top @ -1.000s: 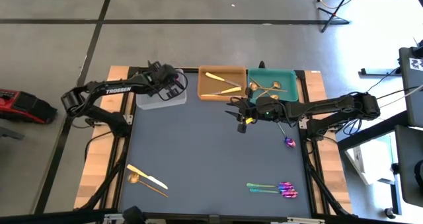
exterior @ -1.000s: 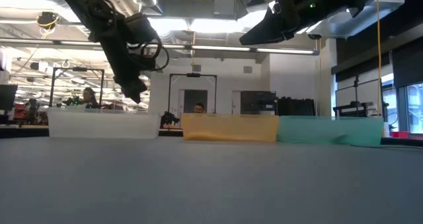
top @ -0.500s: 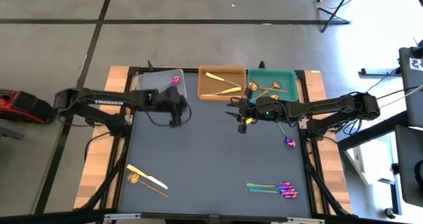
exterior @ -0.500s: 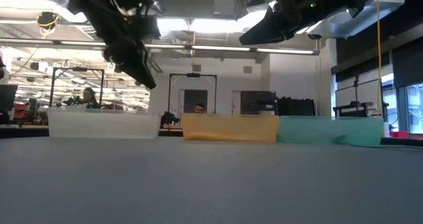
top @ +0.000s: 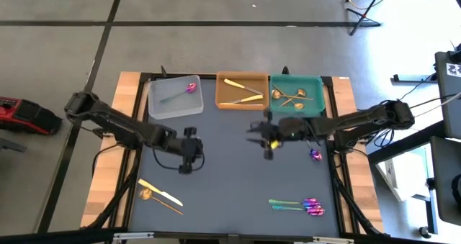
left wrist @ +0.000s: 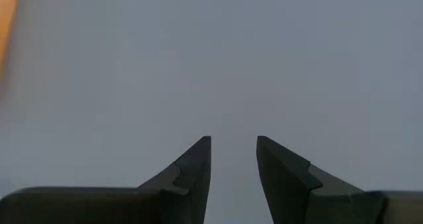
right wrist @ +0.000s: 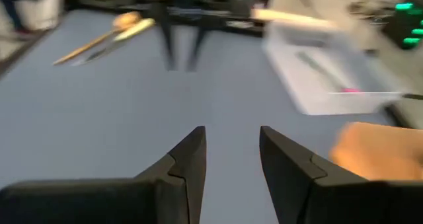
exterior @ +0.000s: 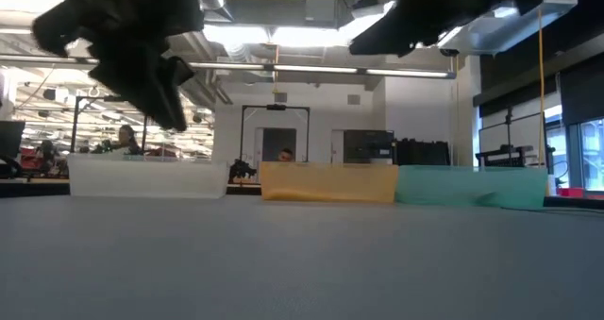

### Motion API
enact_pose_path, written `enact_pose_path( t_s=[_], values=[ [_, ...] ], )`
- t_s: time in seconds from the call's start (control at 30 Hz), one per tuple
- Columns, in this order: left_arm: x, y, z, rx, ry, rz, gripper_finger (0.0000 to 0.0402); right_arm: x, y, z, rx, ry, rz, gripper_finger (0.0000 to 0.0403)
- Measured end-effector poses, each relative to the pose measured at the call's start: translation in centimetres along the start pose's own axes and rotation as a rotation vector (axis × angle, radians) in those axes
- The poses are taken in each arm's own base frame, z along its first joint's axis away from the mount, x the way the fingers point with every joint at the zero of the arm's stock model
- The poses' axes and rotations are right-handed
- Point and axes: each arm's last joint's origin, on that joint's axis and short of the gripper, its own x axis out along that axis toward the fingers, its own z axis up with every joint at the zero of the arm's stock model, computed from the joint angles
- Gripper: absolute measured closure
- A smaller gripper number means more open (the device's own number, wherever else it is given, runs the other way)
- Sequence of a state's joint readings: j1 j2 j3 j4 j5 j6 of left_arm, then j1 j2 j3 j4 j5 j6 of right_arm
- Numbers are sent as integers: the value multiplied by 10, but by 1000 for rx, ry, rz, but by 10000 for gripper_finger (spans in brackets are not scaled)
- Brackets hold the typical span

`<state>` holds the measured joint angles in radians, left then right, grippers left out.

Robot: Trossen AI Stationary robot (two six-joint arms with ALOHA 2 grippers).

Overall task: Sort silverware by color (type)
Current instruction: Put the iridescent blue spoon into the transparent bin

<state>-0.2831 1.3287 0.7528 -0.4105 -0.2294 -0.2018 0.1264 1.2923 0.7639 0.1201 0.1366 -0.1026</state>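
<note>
My left gripper (top: 189, 159) is open and empty over the grey mat, left of centre; its fingers show in the left wrist view (left wrist: 234, 159). My right gripper (top: 267, 141) is open and empty over the mat near the teal tray; it also shows in its wrist view (right wrist: 231, 151). An iridescent piece (top: 180, 93) lies in the clear tray (top: 162, 109). Pale gold pieces (top: 241, 93) lie in the orange tray (top: 223, 104). Copper-gold spoons (top: 292, 96) lie in the teal tray (top: 317, 109). A pale gold knife (top: 160, 192) and a copper spoon (top: 153, 198) lie near left. Iridescent pieces (top: 299, 204) lie near right, one (top: 315, 155) by the right edge.
The three trays stand in a row along the mat's far edge (exterior: 326, 183). Wooden strips (top: 101, 193) flank the mat. The middle of the mat (top: 230, 179) is bare. People show in the room beyond the table (exterior: 283, 155).
My left gripper has gone from over the clear tray toward the table's near edge, out over the mat, and stands empty. The iridescent piece now lies uncovered in the clear tray. My right gripper has gone a little toward the near edge.
</note>
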Motion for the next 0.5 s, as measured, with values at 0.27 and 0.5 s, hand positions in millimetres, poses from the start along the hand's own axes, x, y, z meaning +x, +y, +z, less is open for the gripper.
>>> enact_pose_path(
  t_s=[0.27,0.5],
  values=[
    [24,-51,-9,-5,-27,0,285,-19,67,-19,7,220,222,271],
    [49,-78,-3,-2,-184,-57,285,-37,101,-27,17,288,302,271]
  ],
)
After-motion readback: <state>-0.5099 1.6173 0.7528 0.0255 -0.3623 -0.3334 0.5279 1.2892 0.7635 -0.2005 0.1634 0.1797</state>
